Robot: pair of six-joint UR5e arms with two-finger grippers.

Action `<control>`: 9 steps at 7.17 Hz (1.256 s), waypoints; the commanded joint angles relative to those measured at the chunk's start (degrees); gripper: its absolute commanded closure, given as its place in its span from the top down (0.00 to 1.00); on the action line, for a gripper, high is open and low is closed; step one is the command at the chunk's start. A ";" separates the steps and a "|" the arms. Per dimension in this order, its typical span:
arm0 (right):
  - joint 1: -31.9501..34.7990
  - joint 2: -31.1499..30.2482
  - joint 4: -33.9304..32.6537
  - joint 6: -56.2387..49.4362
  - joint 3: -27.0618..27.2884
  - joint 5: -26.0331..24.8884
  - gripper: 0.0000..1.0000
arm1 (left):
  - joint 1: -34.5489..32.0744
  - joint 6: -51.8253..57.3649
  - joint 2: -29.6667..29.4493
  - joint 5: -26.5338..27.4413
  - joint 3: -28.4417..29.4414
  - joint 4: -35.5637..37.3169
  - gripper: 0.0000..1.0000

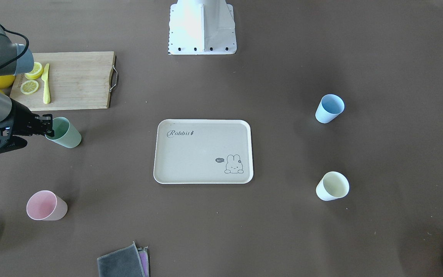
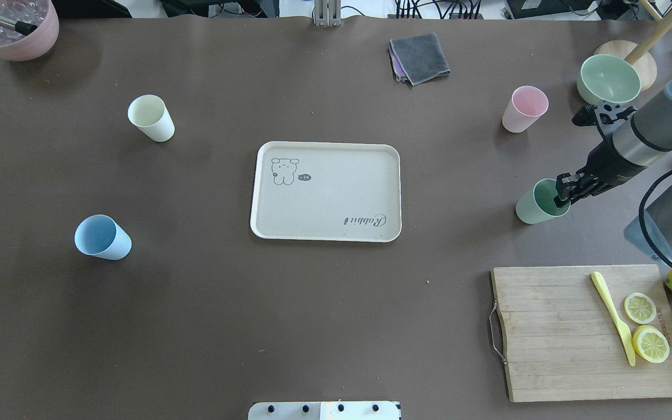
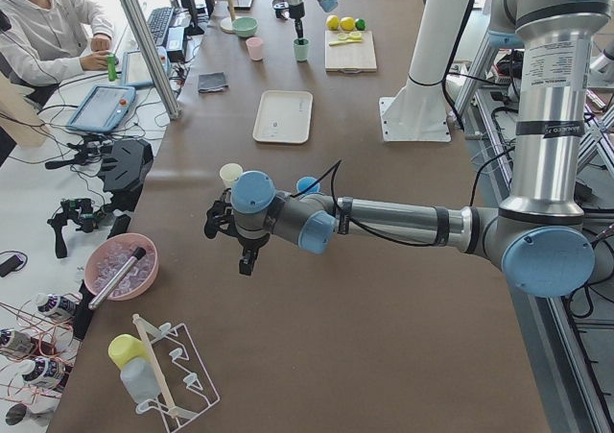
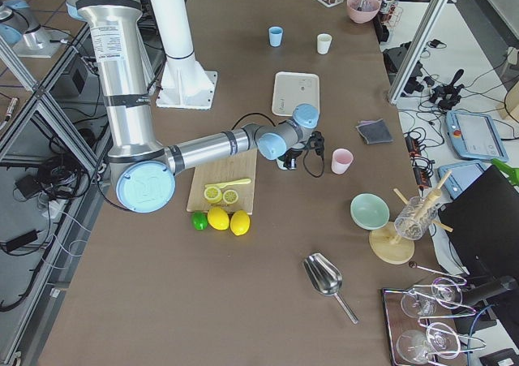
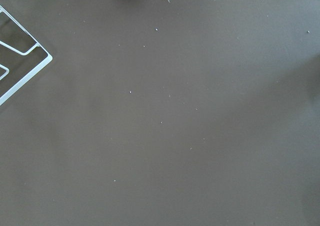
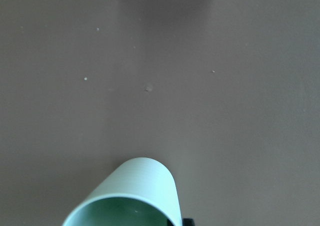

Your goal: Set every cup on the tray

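Note:
The beige Rabbit tray (image 2: 324,192) lies mid-table with nothing on it. The sage green cup (image 2: 531,205) stands right of the tray in the overhead view. My right gripper (image 2: 563,192) is at its rim, with the fingers (image 1: 48,129) straddling the wall, and is closing. The cup's rim fills the bottom of the right wrist view (image 6: 135,191). The pink cup (image 2: 524,108), pale yellow-cream cup (image 2: 150,118) and light blue cup (image 2: 101,237) stand apart on the table. My left gripper (image 3: 235,236) hangs over bare table near the left end; I cannot tell if it is open.
A wooden cutting board (image 2: 552,332) with lemon slices and a yellow knife lies near my right arm, whole lemons beside it. A sage-green bowl (image 2: 609,79), a folded grey cloth (image 2: 419,57) and a mauve pot (image 2: 12,29) stand along the far edge.

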 commanded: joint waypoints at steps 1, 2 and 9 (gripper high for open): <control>-0.04 6.63 -0.16 9.33 0.97 0.41 0.00 | 5.06 -14.10 -0.08 0.33 -7.12 -0.31 0.98; -1.35 10.59 -0.33 15.32 0.80 0.07 0.00 | 9.36 -20.11 0.01 3.38 -10.65 -0.31 0.98; -16.92 21.70 -0.16 34.10 -1.13 -14.97 0.00 | 34.07 -37.99 -0.78 19.02 -14.81 -0.40 0.97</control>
